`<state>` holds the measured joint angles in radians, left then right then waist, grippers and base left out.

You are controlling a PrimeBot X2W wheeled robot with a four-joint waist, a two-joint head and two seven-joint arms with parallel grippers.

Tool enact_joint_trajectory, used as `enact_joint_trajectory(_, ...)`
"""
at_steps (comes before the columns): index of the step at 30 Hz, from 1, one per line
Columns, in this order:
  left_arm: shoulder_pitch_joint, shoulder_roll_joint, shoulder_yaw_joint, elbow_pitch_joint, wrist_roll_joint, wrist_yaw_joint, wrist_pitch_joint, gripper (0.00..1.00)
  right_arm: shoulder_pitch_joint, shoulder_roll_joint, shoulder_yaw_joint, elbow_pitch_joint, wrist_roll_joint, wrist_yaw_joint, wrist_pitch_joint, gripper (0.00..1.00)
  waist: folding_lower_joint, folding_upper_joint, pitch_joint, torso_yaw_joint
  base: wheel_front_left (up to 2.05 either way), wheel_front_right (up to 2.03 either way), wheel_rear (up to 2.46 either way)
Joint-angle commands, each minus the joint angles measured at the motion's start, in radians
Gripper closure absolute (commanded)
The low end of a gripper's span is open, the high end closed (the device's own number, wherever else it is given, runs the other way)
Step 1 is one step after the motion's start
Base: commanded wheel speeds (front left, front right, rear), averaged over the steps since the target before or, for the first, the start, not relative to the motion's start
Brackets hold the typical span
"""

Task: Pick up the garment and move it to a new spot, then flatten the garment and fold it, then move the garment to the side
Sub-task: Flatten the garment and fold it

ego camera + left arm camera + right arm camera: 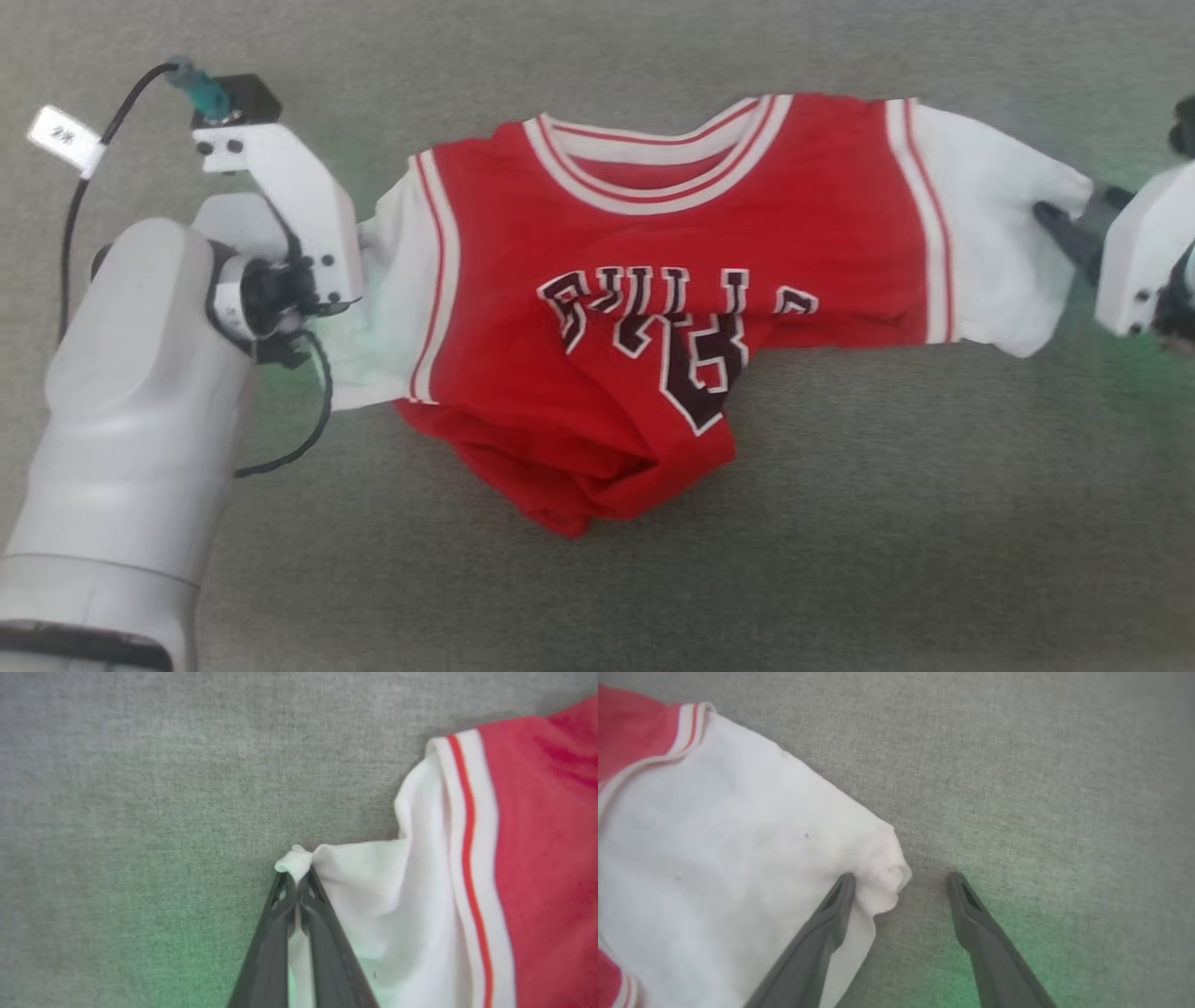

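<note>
Hem (569, 485), nearest: red, bunched and tucked under itself, so the garment (653, 243) is judged not yet flat. Garment lies chest-up on a grey cloth surface (887, 541), sleeves out to either side.

Left sleeve (373, 896): tip pinched between the closed fingers of the left gripper (295, 879), apparently as an anchor for drawing the cloth taut.

Right sleeve (738, 835): cuff corner sits between the spread fingers of the right gripper (901, 879), one finger against the white cloth, nothing clamped. Probably placed for a matching pinch.

Collar (653, 173), farthest: striped band lying flat.

Red garment (523, 392) on grey woven surface (887, 523)
</note>
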<state>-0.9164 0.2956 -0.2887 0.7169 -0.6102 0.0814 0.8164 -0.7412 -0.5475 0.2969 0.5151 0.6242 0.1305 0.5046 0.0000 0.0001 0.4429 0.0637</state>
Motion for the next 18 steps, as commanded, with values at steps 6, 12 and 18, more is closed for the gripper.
enact_joint_trajectory(6,0.017,-0.053,-0.029,0.082,-0.004,-0.02,-0.031,1.0,0.004,0.015,0.144,0.132,0.104,0.001,0.265,1.0,0.0,-0.0001,0.029,0.036,0.0,0.0,0.0)
enact_joint_trajectory(12,-0.021,-0.05,-0.025,0.123,-0.007,-0.031,-0.061,1.0,-0.088,-0.023,0.165,0.125,0.175,0.0,0.274,1.0,0.0,-0.0001,0.02,0.045,0.0,0.0,0.0)
enact_joint_trajectory(18,-0.097,-0.022,-0.024,0.121,0.003,-0.039,-0.064,1.0,-0.181,-0.058,0.172,0.079,0.235,0.0,0.238,1.0,0.0,-0.0001,-0.033,0.038,0.0,0.0,0.0)
